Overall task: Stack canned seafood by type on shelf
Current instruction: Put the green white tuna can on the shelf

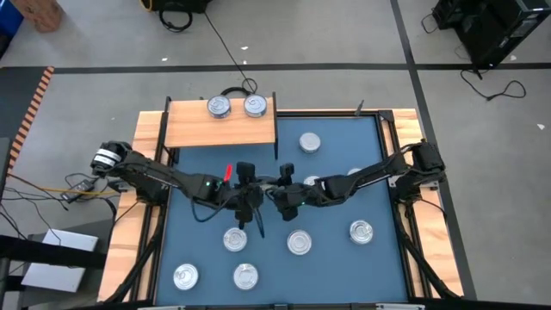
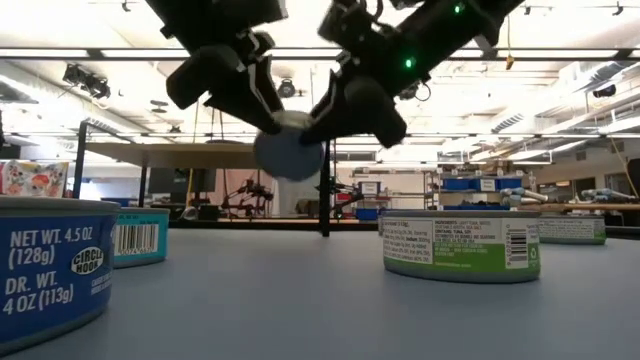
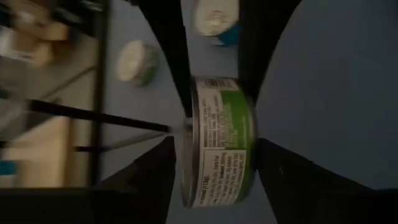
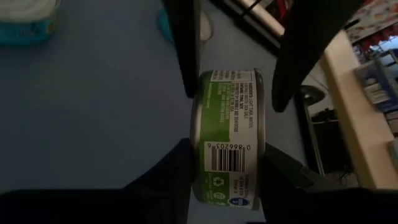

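Note:
A green-labelled can (image 3: 219, 140) (image 4: 229, 149) hangs in the air over the middle of the blue table, standing on edge; in the low view its round face (image 2: 290, 150) looks toward the near edge. My left gripper (image 3: 216, 141) (image 1: 250, 195) and my right gripper (image 4: 227, 146) (image 1: 280, 197) meet at it from opposite sides, only the right one shut on it. The light wooden shelf (image 1: 198, 129) stands at the far left edge, with two cans (image 1: 219, 106) (image 1: 255, 105) resting on its board. My left gripper is open around the can's two flat ends, near the rim (image 3: 189, 171), one finger beside each face. It slants down from the table's left. The can is lifted clear, on edge. My right gripper pinches the same can across its flat ends, near the opposite rim (image 4: 198, 171), one finger on each face. It slants down from the table's right. The can is off the table between both grippers.
Several more cans stand on the table: one near the far edge (image 1: 310, 142), three in a row nearer (image 1: 235, 239) (image 1: 299, 243) (image 1: 361, 231), two by the near edge (image 1: 185, 275) (image 1: 246, 275). A blue can (image 2: 50, 265) and a green one (image 2: 460, 245) are close in the low view.

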